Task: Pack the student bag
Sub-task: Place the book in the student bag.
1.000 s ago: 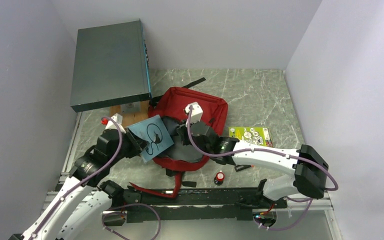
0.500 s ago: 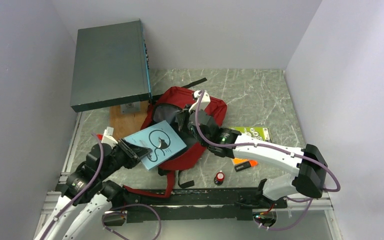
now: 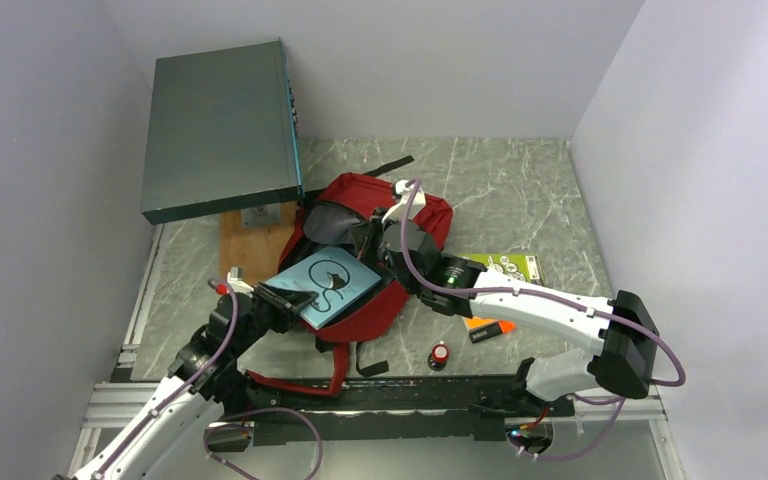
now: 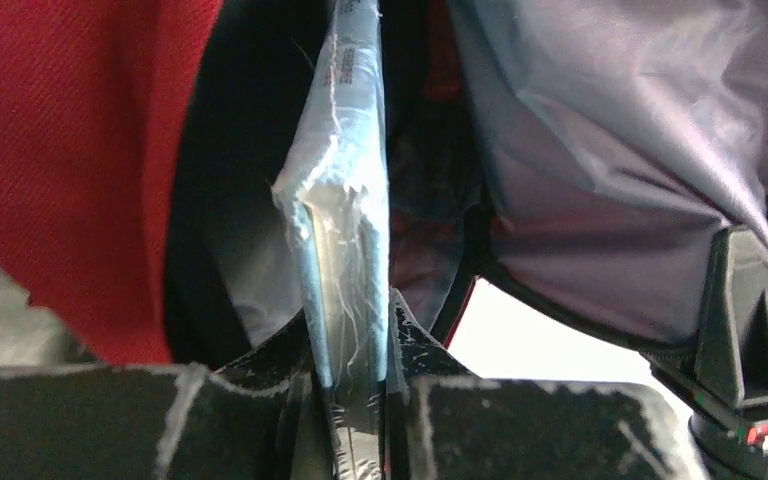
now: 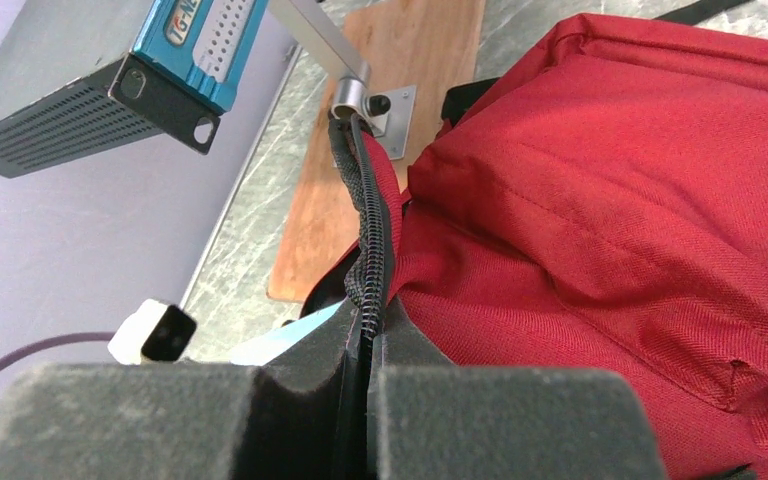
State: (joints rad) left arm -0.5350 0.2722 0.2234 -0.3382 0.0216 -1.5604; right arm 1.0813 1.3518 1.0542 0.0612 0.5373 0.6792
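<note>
Student bag [image 3: 355, 190]: lies flat on the table [image 3: 530, 190], near its middle, just right of a wooden board [image 3: 245, 245] and below a tilted dark metal box [image 3: 222, 125]. Its mouth faces the left arm, and grey lining [image 4: 600, 150] shows inside.

Left claw [image 3: 295, 297]: clamped on the near edge of a light blue book [image 3: 332, 280] with a black drawing on its cover. The left wrist view shows the fingers pressed against both faces of the book [image 4: 345, 200], which is held edge-on. The book's far end reaches into the bag's mouth, between the red outer fabric and the grey lining.

Right claw [image 3: 370, 240]: together on the black zip edge [image 5: 370, 230] of the bag at the upper side of the mouth. In the right wrist view the pads [image 5: 500, 420] are pinched tight on the zip tape, with red fabric bunched to the right of it.

Other items on the table, right of the bag and apart from it: a green packet [image 3: 505, 267], an orange marker [image 3: 485, 324] and a small round red item [image 3: 440, 353]. Neither claw touches any of them.
</note>
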